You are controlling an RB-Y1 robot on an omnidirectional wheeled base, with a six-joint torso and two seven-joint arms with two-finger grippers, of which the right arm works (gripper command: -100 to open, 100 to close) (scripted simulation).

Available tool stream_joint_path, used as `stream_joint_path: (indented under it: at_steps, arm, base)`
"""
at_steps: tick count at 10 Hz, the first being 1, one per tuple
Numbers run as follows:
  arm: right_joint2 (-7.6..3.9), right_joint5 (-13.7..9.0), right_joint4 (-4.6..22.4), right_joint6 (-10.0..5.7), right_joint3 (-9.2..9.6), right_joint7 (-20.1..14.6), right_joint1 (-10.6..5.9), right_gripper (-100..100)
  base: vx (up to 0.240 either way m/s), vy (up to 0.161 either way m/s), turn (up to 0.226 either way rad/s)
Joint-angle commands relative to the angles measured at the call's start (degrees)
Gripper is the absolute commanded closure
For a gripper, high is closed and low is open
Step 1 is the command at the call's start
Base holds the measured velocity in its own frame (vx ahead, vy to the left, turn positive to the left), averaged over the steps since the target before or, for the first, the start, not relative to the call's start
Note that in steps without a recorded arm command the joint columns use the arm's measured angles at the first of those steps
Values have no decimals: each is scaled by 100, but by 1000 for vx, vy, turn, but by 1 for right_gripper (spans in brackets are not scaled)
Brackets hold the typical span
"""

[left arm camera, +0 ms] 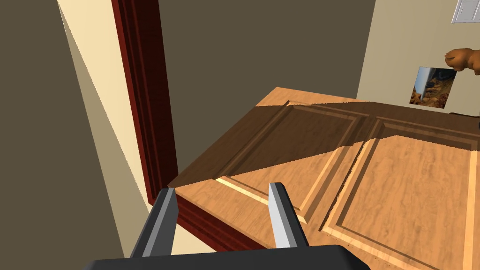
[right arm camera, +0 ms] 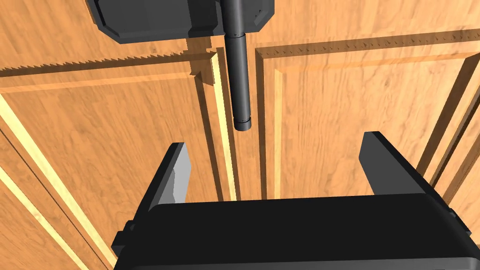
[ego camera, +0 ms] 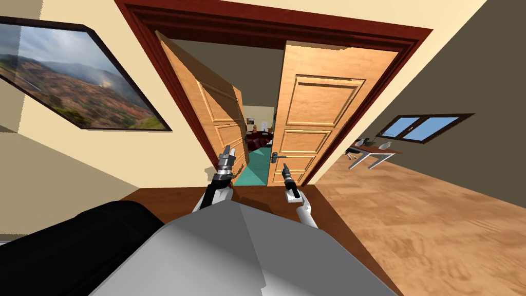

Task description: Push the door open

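Observation:
A double wooden door stands in a dark red frame (ego camera: 154, 56). Its left leaf (ego camera: 218, 113) is swung partly inward, and the right leaf (ego camera: 318, 113) stays near the frame line. A gap shows between them. My left gripper (ego camera: 227, 154) is open in front of the left leaf, and its fingers (left arm camera: 281, 215) point along the panelled face (left arm camera: 384, 187) with nothing between them. My right gripper (ego camera: 285, 167) is open just below the dark lever handle (ego camera: 278, 156). In the right wrist view the handle (right arm camera: 238, 79) hangs just beyond the right gripper (right arm camera: 281, 164), untouched.
Through the gap I see a teal floor (ego camera: 257, 169) and a dark red cloth (ego camera: 259, 140). A landscape picture (ego camera: 77, 87) hangs on the left wall. A desk with chairs (ego camera: 371, 151) stands under a window (ego camera: 424, 127) at the right, with wood floor (ego camera: 436, 226) before it.

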Motion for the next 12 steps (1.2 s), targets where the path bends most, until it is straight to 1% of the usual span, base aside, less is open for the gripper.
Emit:
stream_joint_path:
  at_steps: [1,2,3,5,9,12]
  arm:
    - [13,-1,193,43,20,-25,-121,-100]
    - [16,-2,300,73,36,-43,-192,-100]
    - [18,0,228,52,27,-25,-143,-100]
    - [20,-5,277,42,2,-19,-167,-100]
    - [40,-20,392,-6,-73,15,-210,-100]
    - [62,-29,463,-37,-120,36,-237,-100]
  base:
    - [148,-68,72]
    - [165,-69,66]
    - [74,-33,18]
    - [133,11,20]
    - [208,52,28]
    - [207,15,24]
